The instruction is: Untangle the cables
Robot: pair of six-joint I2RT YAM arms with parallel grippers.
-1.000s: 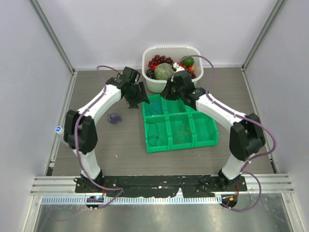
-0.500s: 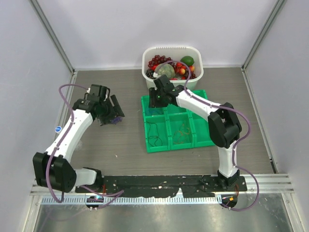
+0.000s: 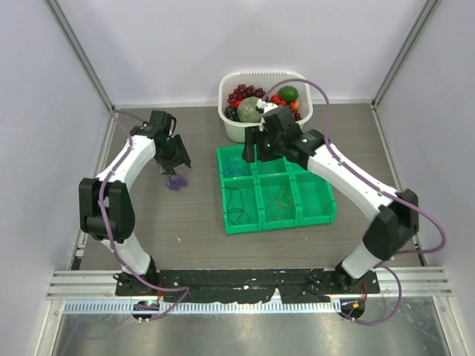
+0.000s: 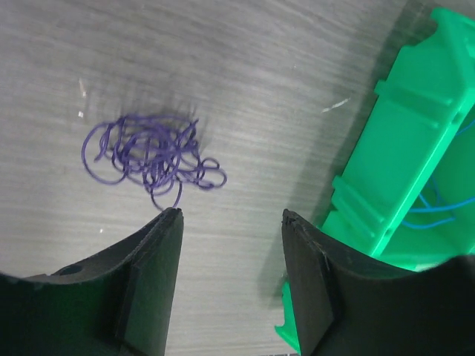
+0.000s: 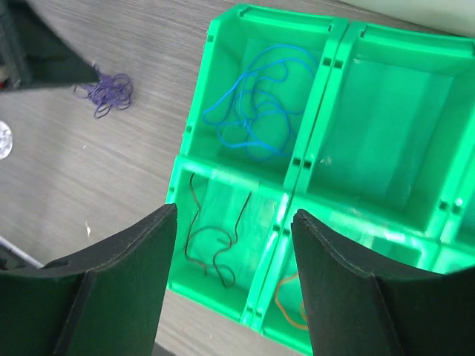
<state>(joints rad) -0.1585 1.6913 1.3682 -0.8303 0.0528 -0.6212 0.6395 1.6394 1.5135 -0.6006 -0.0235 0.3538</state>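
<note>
A purple cable lies in a small loose tangle on the wooden table, left of the green tray. My left gripper hangs just above and beside it, open, with nothing between its fingers. In the tray, a blue cable lies in the back-left compartment, a black cable in the front-left one and an orange cable in the front-middle one. My right gripper hovers over the tray's back-left part, open and empty.
A white tub of fruit stands right behind the tray, under the right arm's wrist. Enclosure walls close in the table on the left, right and back. The left gripper shows in the right wrist view at the top left corner.
The right gripper has opened from shut and stays over the tray's back-left compartment. The left arm swung out left and has come back above the purple tangle.
</note>
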